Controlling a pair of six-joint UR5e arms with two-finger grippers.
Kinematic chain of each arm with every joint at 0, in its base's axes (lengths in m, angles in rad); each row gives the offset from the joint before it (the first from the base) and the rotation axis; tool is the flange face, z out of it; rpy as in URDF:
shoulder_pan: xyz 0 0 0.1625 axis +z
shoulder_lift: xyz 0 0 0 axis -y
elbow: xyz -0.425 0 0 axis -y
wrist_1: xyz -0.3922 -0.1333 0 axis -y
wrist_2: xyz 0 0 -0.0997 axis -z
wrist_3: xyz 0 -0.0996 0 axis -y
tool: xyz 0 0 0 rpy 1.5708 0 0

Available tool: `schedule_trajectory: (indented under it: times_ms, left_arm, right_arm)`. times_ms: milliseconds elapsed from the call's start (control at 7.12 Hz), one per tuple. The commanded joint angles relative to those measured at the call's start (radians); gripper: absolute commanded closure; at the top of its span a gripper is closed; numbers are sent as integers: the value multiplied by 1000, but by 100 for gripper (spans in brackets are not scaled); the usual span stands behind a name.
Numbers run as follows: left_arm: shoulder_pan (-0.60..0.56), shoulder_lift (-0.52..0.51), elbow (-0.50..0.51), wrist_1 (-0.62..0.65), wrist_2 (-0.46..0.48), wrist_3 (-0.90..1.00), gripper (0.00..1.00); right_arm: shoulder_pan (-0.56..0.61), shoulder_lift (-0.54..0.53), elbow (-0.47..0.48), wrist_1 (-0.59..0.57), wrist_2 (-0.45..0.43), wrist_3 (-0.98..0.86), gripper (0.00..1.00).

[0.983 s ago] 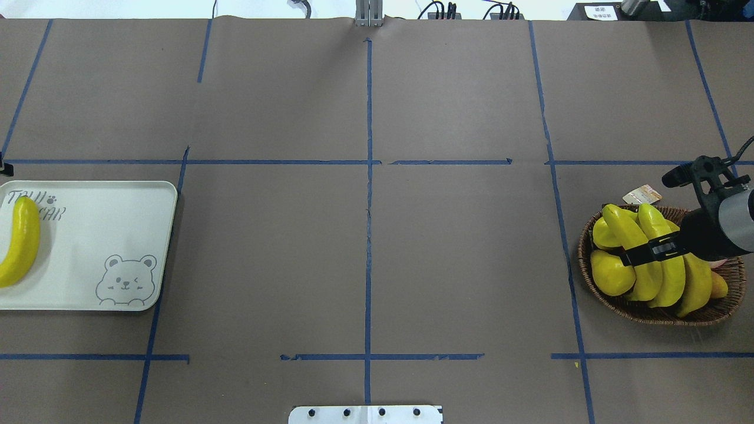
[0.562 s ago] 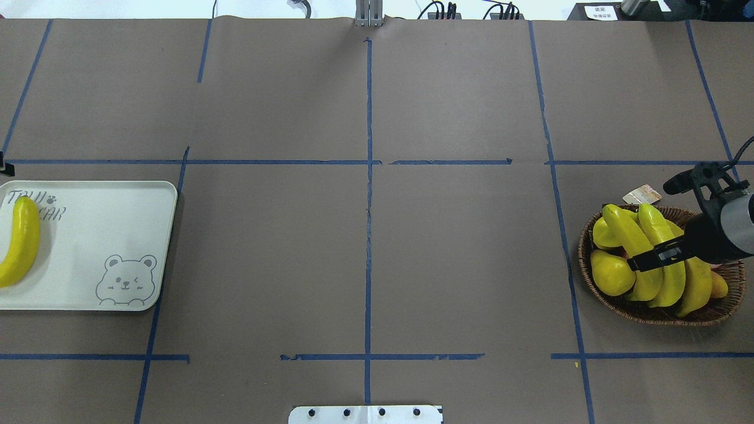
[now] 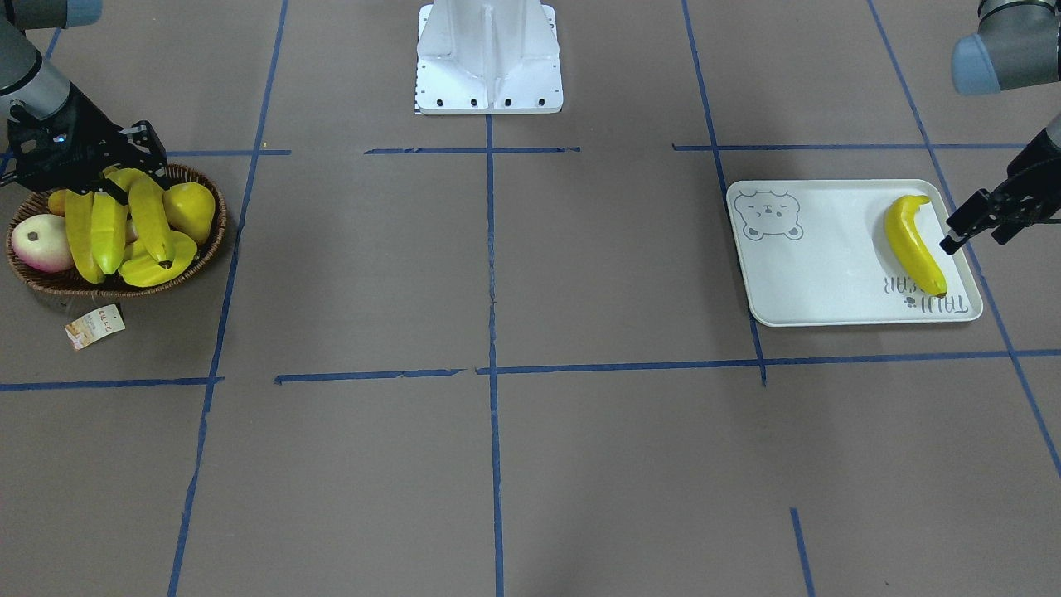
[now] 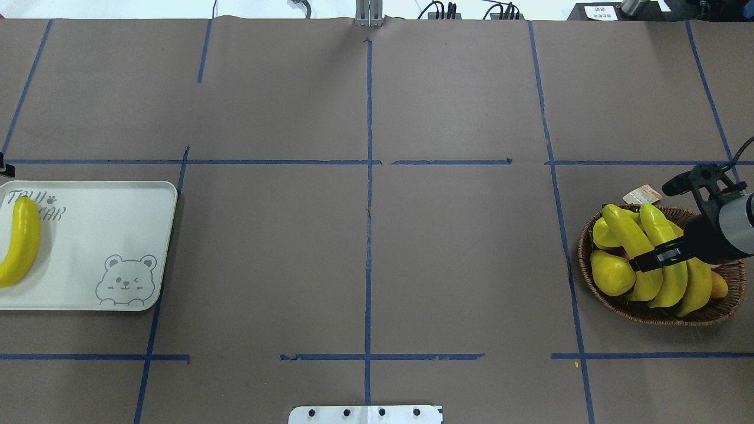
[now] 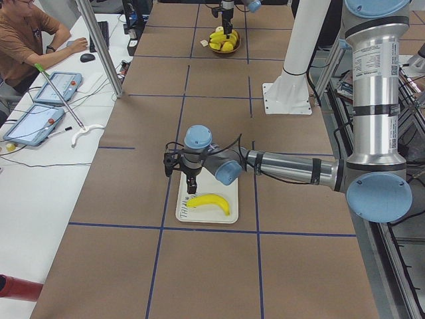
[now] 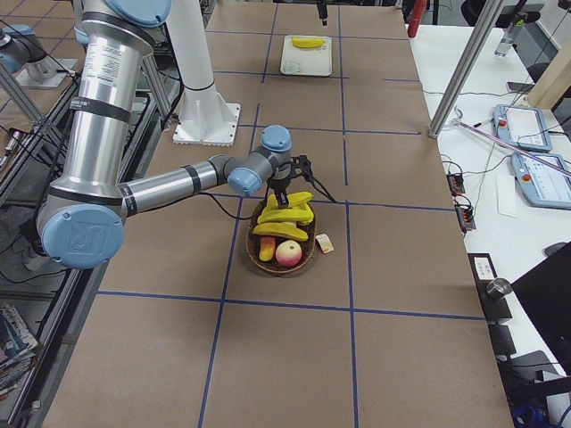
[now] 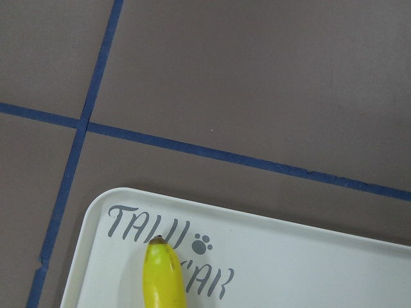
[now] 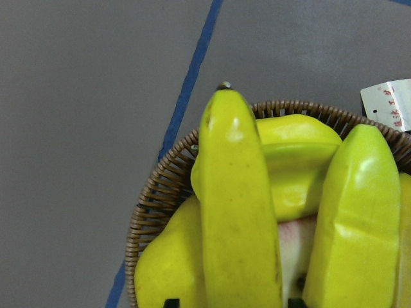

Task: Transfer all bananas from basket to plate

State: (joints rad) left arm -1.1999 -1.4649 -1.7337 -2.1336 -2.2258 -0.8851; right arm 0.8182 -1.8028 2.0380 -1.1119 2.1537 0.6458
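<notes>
Three bananas [image 4: 621,227] lie side by side in the woven basket [image 4: 648,313] at the table's right end. My right gripper [image 4: 655,258] is down over them, open. In the right wrist view its fingertips flank the leftmost banana [image 8: 237,212], close to its sides. A further banana [image 4: 20,241] lies on the pale plate [image 4: 106,235] with the bear print at the left end. My left gripper [image 3: 974,240] hangs open and empty beside that banana [image 3: 912,240], over the plate's outer edge [image 3: 966,282].
The basket [image 3: 214,240] also holds a yellow pear-shaped fruit [image 3: 191,207], a ribbed yellow starfruit [image 3: 153,269] and a pink-white round fruit [image 3: 37,242]. Its paper tag [image 3: 95,326] lies on the table. The white robot base [image 3: 489,58] stands mid-table. A person [image 5: 26,40] sits beyond the table.
My right gripper has come down lower over the leftmost banana in the basket. The plate, its banana and the left arm have not moved.
</notes>
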Motion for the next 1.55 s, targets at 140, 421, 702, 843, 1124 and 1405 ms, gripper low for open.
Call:
schedule_trajectory:
  times_ms: [140, 421, 702, 843, 1124, 1405]
  left_arm:
    - [0, -2, 0, 0, 0, 0, 1]
    - [0, -3, 3, 0, 0, 0, 1]
    - [0, -11, 10, 1, 0, 0, 1]
    - [0, -14, 13, 1, 0, 0, 1]
    - [0, -23, 13, 3, 0, 0, 1]
    - [0, -25, 11, 3, -2, 0, 1]
  right_arm:
    - [-2, 8, -22, 0, 0, 0, 37]
    - [-2, 8, -21, -2, 0, 0, 50]
    - [-2, 8, -19, 0, 0, 0, 89]
    - [-2, 8, -7, 0, 2, -2, 99]
    - [84, 8, 34, -12, 175, 0, 100]
    - [183, 3, 80, -16, 335, 5, 100]
